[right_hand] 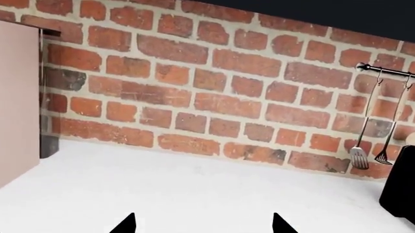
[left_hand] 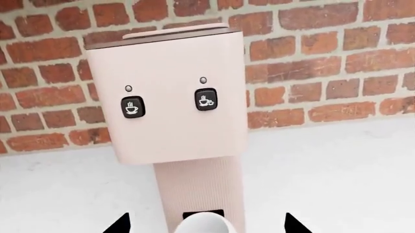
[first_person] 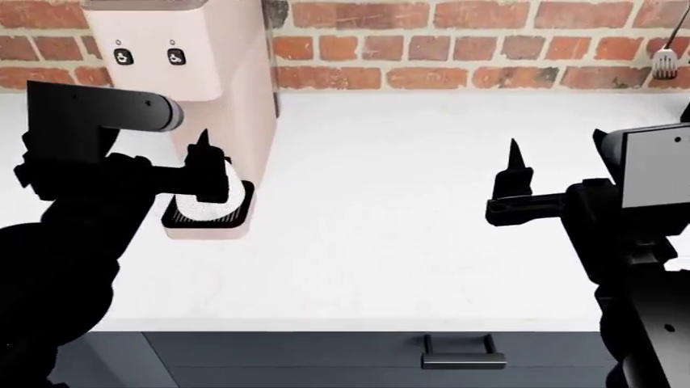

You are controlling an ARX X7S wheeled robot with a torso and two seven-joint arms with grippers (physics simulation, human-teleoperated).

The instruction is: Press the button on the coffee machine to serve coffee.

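Reaching toward the coffee machine (first_person: 221,73), the left gripper (first_person: 205,174) spreads its fingers in front of a white cup (left_hand: 202,224).

A: What does the right wrist camera take in?

B: A brick wall (right_hand: 214,92) above a white counter (right_hand: 194,194). The machine (right_hand: 16,102), pale pink, fills one edge.

A: And the gripper (right_hand: 202,224)?

B: Only two dark fingertips (right_hand: 124,224), set well apart with bare counter between them.

A: Anything else?

B: A rail (right_hand: 384,71) on the wall with two utensils (right_hand: 360,158) hanging from it.
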